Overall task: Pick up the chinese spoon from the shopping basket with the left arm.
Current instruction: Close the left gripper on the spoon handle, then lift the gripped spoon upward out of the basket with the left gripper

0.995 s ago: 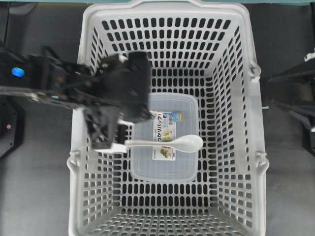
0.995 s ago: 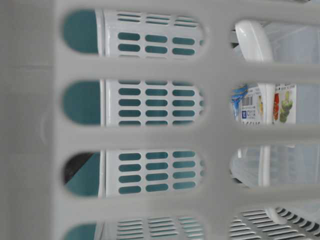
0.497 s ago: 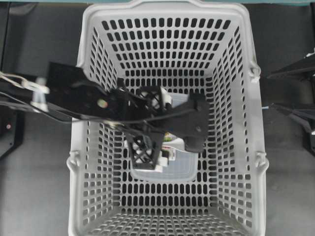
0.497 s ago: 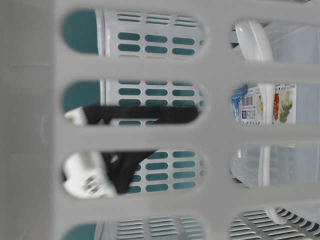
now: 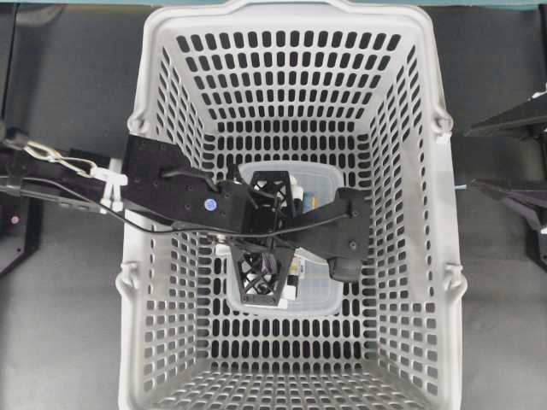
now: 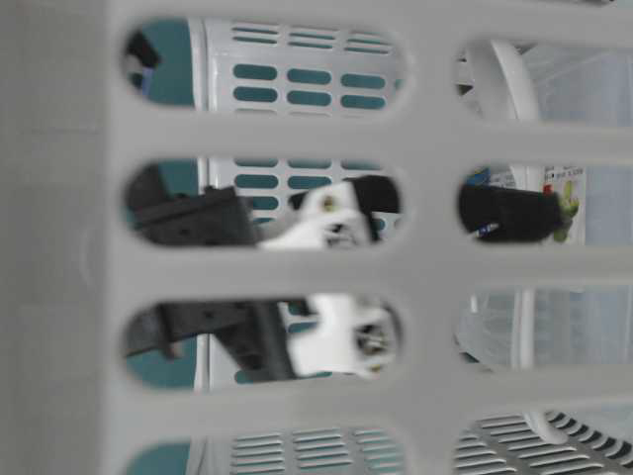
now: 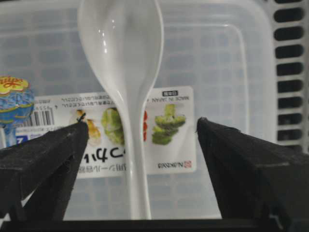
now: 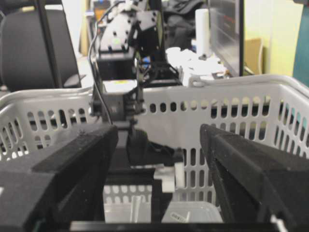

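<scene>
Spoon (image 7: pixel 126 96) between spread left claw (image 7: pixel 140 145) fingers — on container (image 7: pixel 231 96) label (image 7: pixel 166 130), "MADE IN JAPAN" legible.

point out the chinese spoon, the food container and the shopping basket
chinese spoon (image 7: pixel 121 53), left wrist view, on its glossy bowl
food container (image 7: pixel 227 63), left wrist view, on the clear lid right of the spoon
shopping basket (image 5: pixel 438 213), overhead view, on its right rim

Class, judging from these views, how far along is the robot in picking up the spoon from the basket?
Done: the left gripper is down inside the shopping basket, open, straddling the chinese spoon handle. In hand: nothing; the spoon lies on the clear container. Left: close and lift.
</scene>
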Controlling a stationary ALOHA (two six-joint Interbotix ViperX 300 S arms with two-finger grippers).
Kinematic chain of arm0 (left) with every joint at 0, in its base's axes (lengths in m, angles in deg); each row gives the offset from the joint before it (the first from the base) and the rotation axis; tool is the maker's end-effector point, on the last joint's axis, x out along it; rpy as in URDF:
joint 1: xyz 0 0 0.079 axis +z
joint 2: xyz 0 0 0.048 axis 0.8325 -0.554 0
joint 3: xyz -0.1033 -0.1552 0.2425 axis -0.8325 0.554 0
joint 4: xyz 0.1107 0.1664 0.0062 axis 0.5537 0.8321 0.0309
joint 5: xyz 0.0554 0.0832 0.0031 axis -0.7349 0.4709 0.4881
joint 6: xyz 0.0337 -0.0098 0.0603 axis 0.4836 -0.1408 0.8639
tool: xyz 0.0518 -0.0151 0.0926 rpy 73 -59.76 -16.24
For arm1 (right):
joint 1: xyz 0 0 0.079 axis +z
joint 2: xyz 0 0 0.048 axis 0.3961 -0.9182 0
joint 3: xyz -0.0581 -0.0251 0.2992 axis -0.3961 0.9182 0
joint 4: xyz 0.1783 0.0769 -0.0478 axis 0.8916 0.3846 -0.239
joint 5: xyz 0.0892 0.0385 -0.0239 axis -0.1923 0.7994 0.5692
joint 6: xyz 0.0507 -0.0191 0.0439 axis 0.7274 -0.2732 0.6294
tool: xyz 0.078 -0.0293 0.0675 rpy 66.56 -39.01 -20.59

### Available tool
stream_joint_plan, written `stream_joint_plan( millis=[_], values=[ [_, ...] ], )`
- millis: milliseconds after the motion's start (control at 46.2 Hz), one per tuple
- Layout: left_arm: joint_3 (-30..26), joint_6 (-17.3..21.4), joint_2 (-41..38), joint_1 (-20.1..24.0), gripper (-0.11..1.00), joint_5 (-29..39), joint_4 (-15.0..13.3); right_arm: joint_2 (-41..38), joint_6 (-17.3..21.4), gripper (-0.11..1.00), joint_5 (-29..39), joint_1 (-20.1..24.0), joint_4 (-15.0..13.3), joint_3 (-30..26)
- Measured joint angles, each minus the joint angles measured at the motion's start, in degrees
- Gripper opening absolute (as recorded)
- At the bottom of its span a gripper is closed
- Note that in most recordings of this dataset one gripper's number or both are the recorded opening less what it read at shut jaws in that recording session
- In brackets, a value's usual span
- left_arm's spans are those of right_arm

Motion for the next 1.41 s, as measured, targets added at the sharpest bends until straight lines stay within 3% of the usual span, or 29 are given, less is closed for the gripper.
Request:
stream_joint_plan(
  millis=[151,238,454,497,735,1189,1406],
  values=[
    [1.3,0.0,-0.1,0.1,0.83,-0.8,0.1,0.0,0.0,0.67,-0.1,0.0,-0.1,0.0],
    [1.9,0.4,0.1,0.2,0.74,-1.4,0.0,0.0,0.0,0.67,0.0,0.0,0.0,0.0],
    [2.1,0.5,0.4,0.5,0.19,-1.8,0.0,0.1,0.0,0.67,0.0,0.0,0.0,0.0],
    [2.0,0.5,0.5,0.5,0.13,-1.9,0.0,0.0,0.0,0.67,0.0,0.0,0.0,0.0],
    [0.0,0.5,4.0,0.7,0.14,1.1,0.0,0.0,0.1,0.67,0.0,0.0,0.0,0.0],
    [-16.7,0.0,10.8,0.4,0.14,18.8,0.0,0.0,0.1,0.66,0.0,0.0,0.0,0.0],
    [-18.8,-0.1,10.2,0.4,0.14,20.7,0.0,0.0,0.1,0.66,0.0,0.0,0.0,0.0]
  ],
)
